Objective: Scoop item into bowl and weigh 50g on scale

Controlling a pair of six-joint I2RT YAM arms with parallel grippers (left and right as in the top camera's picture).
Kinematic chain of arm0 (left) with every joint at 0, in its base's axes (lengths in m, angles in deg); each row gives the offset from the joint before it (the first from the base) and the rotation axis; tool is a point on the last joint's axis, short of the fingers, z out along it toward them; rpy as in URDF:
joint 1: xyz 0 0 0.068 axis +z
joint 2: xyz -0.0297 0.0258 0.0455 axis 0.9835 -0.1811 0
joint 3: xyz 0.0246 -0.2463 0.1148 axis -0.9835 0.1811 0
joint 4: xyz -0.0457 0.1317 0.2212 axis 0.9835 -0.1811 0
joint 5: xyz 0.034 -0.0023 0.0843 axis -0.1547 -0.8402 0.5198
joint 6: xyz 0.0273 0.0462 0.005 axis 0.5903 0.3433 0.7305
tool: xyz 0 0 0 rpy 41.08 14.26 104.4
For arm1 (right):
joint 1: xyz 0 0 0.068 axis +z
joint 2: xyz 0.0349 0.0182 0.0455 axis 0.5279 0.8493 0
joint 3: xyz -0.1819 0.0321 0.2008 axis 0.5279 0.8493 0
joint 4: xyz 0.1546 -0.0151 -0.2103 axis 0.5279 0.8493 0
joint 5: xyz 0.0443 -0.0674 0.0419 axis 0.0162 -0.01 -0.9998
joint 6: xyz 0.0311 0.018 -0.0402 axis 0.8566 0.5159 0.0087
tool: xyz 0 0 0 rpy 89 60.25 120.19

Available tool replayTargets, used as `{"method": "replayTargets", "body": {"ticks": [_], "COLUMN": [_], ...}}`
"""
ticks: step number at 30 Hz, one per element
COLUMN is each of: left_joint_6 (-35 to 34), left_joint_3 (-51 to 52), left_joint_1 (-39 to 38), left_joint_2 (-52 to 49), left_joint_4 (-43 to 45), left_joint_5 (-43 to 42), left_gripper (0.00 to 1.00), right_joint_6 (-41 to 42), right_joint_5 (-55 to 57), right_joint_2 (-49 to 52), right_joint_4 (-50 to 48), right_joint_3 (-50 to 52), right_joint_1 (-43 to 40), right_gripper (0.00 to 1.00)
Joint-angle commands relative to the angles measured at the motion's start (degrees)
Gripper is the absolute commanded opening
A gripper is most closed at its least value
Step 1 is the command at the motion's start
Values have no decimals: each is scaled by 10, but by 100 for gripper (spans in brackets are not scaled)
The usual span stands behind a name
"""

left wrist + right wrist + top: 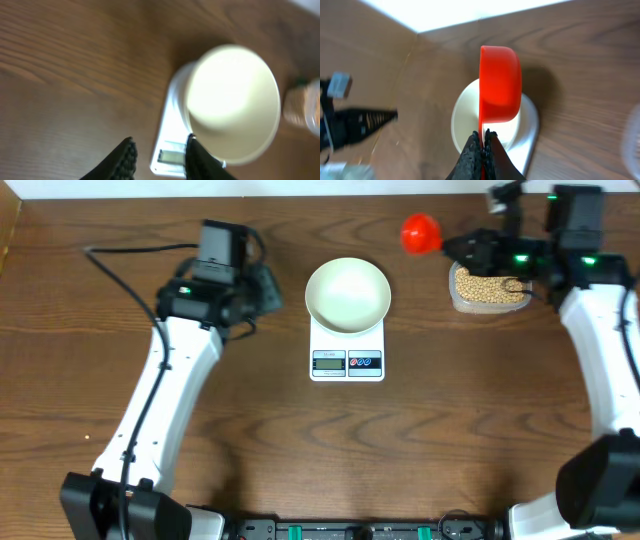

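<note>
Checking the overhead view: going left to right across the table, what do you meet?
left gripper → white bowl sitting on the scale → red scoop → clear tub holding the beans

One white bowl [347, 293] is sitting at upper centre of the overhead view, on one scale [347, 376] that is showing one display [329, 361] and three round buttons [365, 361]. One red scoop [421, 233] and one clear tub [490, 308] are showing at upper right; the beans [480, 285] inside are proving too many for counting. Two arms are reaching in: one left arm [170, 395] and one right arm [605, 340].
</note>
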Motion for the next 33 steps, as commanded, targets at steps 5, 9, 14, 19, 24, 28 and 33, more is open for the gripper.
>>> {"method": "replayTargets", "body": {"ticks": [5, 9, 14, 19, 24, 28, 33], "left_joint_6": [13, 15, 100, 171, 194, 211, 231], "left_joint_3": [95, 173, 241, 244, 244, 244, 244], "left_joint_1": [-93, -134, -174, -191, -192, -201, -221], "left_joint_2": [-4, -4, -10, -50, -89, -90, -98], "left_joint_4": [20, 100, 230, 264, 285, 312, 336], "left_joint_5": [7, 7, 7, 7, 6, 6, 7], "left_gripper": [7, 8, 7, 8, 7, 7, 7], "right_joint_6": [-14, -27, -27, -27, -27, -27, -27], "right_joint_5": [14, 14, 14, 14, 14, 33, 40], "right_joint_2": [-17, -17, -17, -17, -17, -17, -17], "right_joint_4": [29, 43, 43, 46, 48, 51, 56], "right_joint_3": [-8, -8, -8, -8, -8, -8, -8], "right_joint_1": [-50, -53, -52, -52, -52, -52, -52], "right_gripper": [1, 1, 1, 1, 1, 1, 1]}}
